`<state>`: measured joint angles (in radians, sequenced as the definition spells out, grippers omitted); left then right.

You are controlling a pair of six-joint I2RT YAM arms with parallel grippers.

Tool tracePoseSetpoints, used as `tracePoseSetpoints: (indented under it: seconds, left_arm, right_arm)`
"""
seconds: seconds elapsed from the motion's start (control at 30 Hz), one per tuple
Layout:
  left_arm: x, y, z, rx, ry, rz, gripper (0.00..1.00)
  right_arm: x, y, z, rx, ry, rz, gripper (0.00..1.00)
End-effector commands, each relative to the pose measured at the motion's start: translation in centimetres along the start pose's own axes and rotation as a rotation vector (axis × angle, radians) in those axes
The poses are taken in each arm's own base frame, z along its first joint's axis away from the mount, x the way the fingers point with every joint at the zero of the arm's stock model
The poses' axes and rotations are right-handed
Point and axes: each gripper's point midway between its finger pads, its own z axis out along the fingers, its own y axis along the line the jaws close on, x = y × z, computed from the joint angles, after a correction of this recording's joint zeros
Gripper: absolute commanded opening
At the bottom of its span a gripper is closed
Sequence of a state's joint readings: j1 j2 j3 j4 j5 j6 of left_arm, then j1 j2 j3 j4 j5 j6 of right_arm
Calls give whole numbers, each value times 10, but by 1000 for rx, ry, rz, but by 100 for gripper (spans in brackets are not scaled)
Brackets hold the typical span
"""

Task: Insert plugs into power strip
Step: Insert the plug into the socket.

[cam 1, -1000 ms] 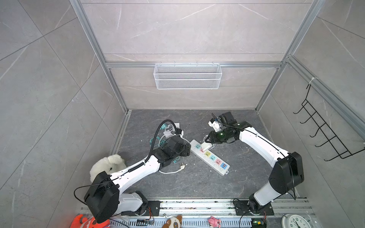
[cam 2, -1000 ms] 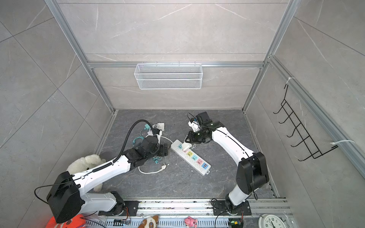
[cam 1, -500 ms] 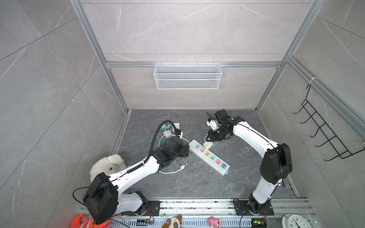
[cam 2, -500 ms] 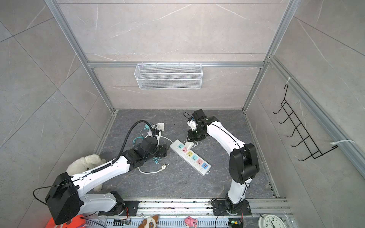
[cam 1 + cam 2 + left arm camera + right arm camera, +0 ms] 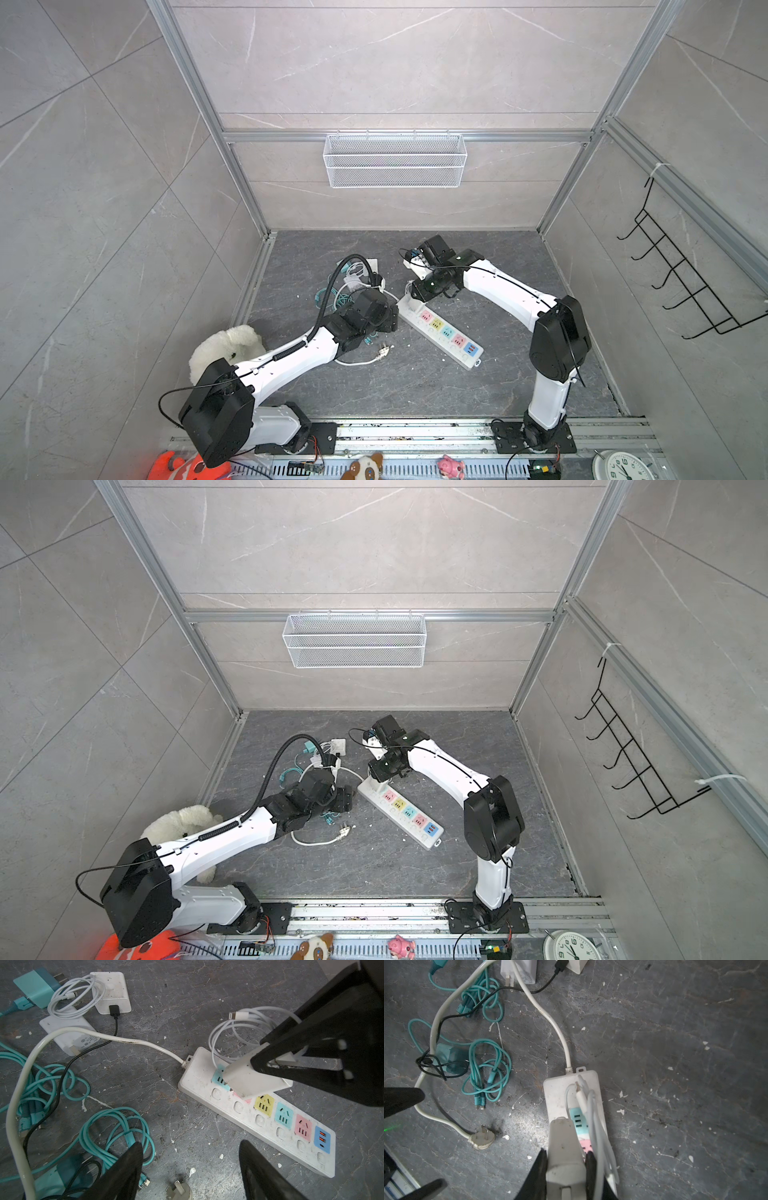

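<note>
right gripper [image 5: 566,1155] clamped on white charger adapter [image 5: 247,1078], tilted over cord end of power strip [image 5: 199,1068] right below it; left gripper [image 5: 190,1147] jaws apart, holding nothing, strip beside it.

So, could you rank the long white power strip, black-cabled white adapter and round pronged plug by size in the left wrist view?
Largest first:
long white power strip
black-cabled white adapter
round pronged plug, cropped by frame edge

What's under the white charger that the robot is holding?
The white charger sits over the power strip, with a teal socket and a pink socket peeking out beneath. Its prongs are hidden, so I cannot tell if they are in.
</note>
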<state>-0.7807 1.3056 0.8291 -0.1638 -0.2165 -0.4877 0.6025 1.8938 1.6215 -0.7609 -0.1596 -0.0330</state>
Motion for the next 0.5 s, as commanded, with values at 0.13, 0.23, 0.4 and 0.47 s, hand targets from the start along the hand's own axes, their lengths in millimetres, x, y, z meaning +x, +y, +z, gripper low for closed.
tracePoseSetpoints:
  seconds: [0.13, 0.23, 0.4, 0.47]
  left_arm:
    - [-1, 11, -9, -27, -39, -26, 75]
    - [1, 12, -11, -30, -40, -28, 75]
    - [2, 14, -10, -36, -37, -32, 75]
    - [2, 14, -10, -36, -37, -31, 75]
  right_arm:
    - [-14, -4, 13, 57, -20, -129, 0]
    - [-15, -6, 17, 63, -19, -154, 0]
    - [-15, -14, 24, 105, -7, -169, 0]
    - [-14, -17, 24, 122, -3, -172, 0]
